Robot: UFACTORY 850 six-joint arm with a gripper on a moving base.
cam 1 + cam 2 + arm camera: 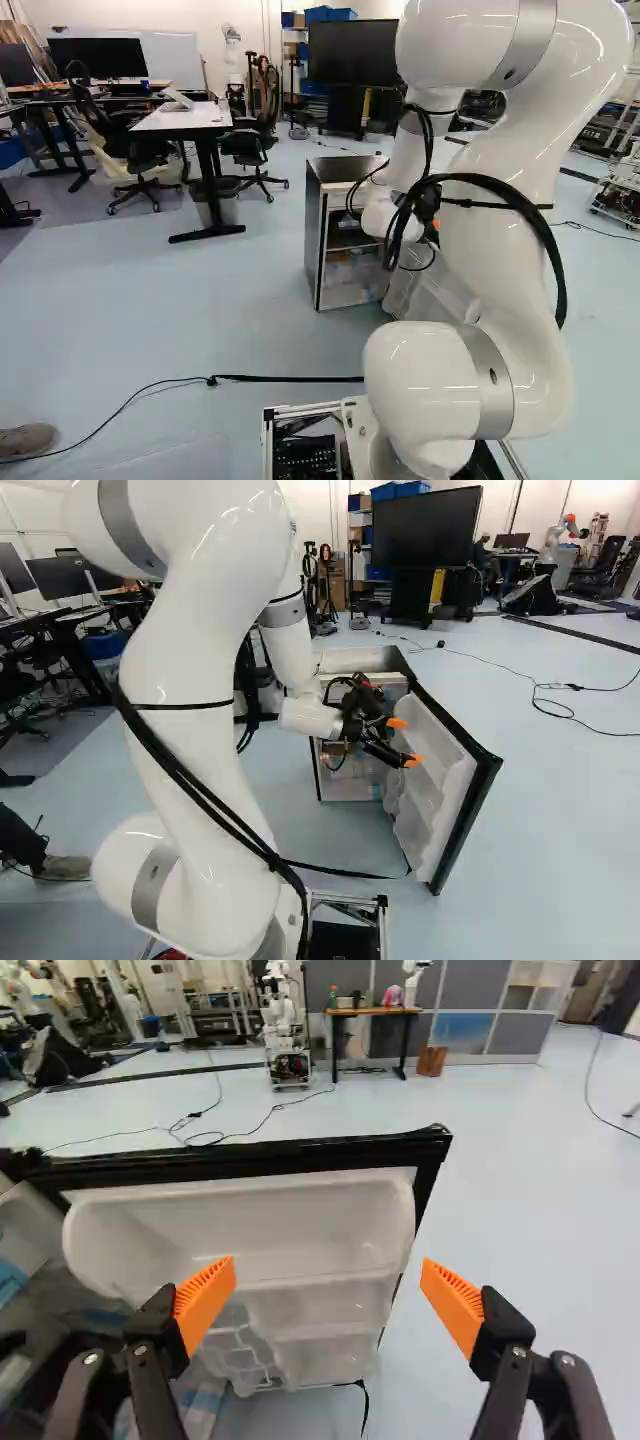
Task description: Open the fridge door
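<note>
1. Out from the fridge (360, 660), its door (440, 780) is hanging wide open.
2. Near the fridge's opening, your end effector (328, 1275) is holding its fingers apart, likely for pushing the door's inside.

At the left of the right base view, the shiny white arm (200, 670) has gray bands (125, 522), black cables (213, 811) and an orange-tipped gripper (405, 742).

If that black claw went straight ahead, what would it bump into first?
Probably the white shelves inside the open fridge door, though their distance from the gripper is unclear.
</note>
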